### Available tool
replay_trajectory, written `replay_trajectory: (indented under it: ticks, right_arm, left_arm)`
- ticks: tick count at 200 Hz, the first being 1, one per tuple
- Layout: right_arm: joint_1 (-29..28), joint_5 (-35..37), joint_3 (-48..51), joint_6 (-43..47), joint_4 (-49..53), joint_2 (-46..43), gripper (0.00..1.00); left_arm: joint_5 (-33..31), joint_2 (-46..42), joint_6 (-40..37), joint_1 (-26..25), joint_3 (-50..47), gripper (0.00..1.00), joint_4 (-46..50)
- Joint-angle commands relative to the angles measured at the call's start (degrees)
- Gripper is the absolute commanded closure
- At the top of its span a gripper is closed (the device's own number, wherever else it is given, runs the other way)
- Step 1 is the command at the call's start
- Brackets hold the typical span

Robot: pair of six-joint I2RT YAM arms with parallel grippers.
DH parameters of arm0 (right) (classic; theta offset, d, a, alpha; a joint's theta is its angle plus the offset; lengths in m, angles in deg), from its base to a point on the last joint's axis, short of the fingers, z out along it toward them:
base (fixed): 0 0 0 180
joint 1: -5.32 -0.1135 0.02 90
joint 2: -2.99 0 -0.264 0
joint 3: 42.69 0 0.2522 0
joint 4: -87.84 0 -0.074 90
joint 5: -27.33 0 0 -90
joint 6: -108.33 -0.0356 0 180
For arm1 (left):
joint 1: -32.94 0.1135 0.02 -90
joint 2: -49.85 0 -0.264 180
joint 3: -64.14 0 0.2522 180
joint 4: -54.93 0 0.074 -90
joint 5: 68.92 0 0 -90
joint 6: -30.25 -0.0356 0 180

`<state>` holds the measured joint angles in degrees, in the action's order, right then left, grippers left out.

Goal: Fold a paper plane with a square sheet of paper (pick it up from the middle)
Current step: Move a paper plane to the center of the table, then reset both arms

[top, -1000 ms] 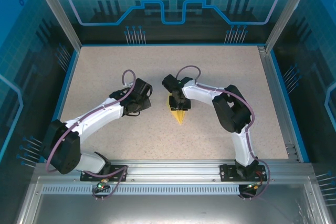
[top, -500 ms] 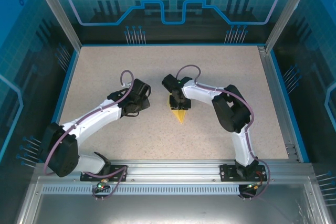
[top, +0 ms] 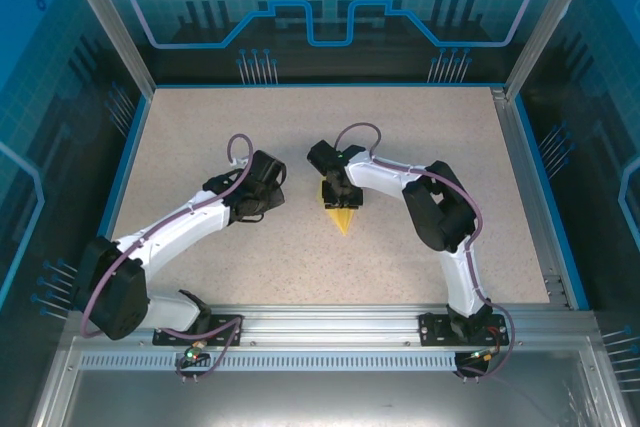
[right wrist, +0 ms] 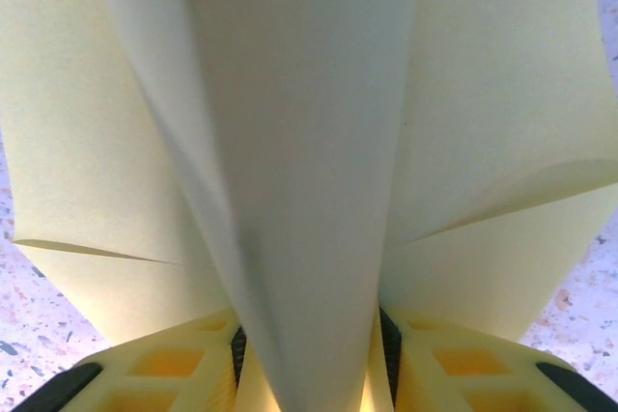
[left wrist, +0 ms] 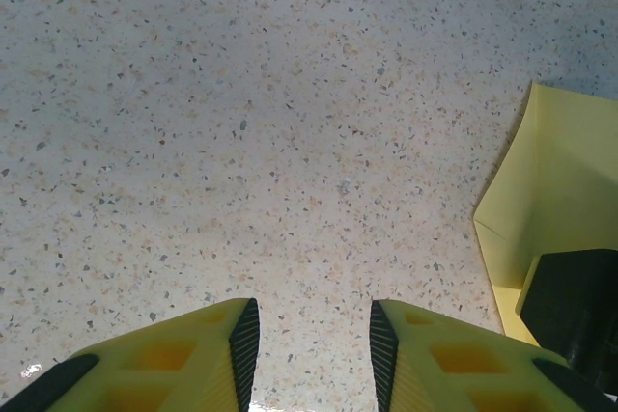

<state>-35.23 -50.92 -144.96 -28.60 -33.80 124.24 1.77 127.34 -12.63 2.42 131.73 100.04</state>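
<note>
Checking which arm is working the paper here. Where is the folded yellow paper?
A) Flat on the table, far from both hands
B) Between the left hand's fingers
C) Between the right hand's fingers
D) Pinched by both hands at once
C: in the right wrist view the folded yellow paper runs down between the right hand's fingers, while the left hand has bare table between its fingers.

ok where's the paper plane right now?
Mid-table in the top view, the paper plane lies under the right gripper, nose toward the arm bases. Its centre fold stands between that gripper's fingers, and the left gripper is just to its left.
</note>
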Motion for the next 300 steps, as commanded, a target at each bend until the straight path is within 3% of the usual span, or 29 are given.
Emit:
replay_trajectory:
  ticks: [1, 92, 131, 178, 198, 223, 239, 251, 267, 300]
  right_arm:
    - [0.31, 0.2, -0.1, 0.08, 0.31, 0.56, 0.59]
    - [0.69, 2.12, 2.61, 3.13, -0.3, -14.81, 0.42]
    - [0.6, 9.03, 10.02, 5.2, -4.17, -29.29, 0.39]
    - [0.74, 24.46, 24.19, 10.2, -12.78, -51.9, 0.35]
    - [1.79, 30.68, 29.23, 14.84, -16.51, -59.79, 0.33]
    - [6.74, 34.23, 34.19, 20.71, -20.98, -65.67, 0.21]
    - [11.51, 33.53, 35.87, 20.28, -20.04, -66.37, 0.01]
    - [14.82, 32.22, 37.11, 20.5, -19.53, -65.99, 0.01]
    - [19.41, 24.79, 39.53, 25.46, -21.09, -64.05, 0.01]
    - [23.23, 21.58, 43.87, 34.47, -27.19, -56.68, 0.01]
  left_arm:
    - [-1.56, -1.26, 0.55, 0.38, -0.56, 0.62, 1.1]
    - [-2.92, -2.32, -0.66, 0.45, -0.56, 0.6, 1.5]
    - [-3.82, -3.63, -0.94, 0.43, -0.9, 0.58, 1.31]
    - [-5.95, -5.82, -3.83, 0.47, -1.31, 0.54, 0.06]
    - [-8.51, -7.94, -6.91, 0.5, -1.86, 0.47, -0.96]
    - [-13.14, -10.42, -10.0, 0.68, -2.62, 0.3, -1.89]
    - [-14.84, -10.78, -11.36, 1.37, -2.62, 0.18, -2.11]
    - [-16.39, -10.66, -12.0, 1.7, -2.41, 0.11, -1.87]
    - [-18.73, -10.53, -12.37, 2.45, -2.65, 0.02, -2.26]
    - [-17.67, -10.67, -17.33, 4.85, -4.97, 0.01, -7.33]
